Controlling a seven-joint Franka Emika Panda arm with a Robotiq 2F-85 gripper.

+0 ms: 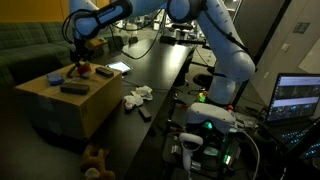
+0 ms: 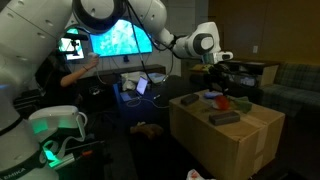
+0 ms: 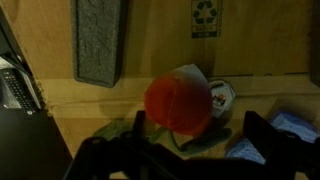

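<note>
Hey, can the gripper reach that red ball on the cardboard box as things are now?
Probably yes. The gripper hangs open just above the cardboard box, and in the wrist view the red ball lies uncovered right ahead of it. The grey block sits apart, out of the way.

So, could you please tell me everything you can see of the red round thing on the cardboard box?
The red round thing looks smooth and orange-red with a white tip, like a ball or toy fruit; green stems or leaves show at its end. It sits on the cardboard box, with a small white printed tag beside it. A grey pad lies apart from it. The open gripper hangs over it, a finger to each side, with no contact visible.
</note>
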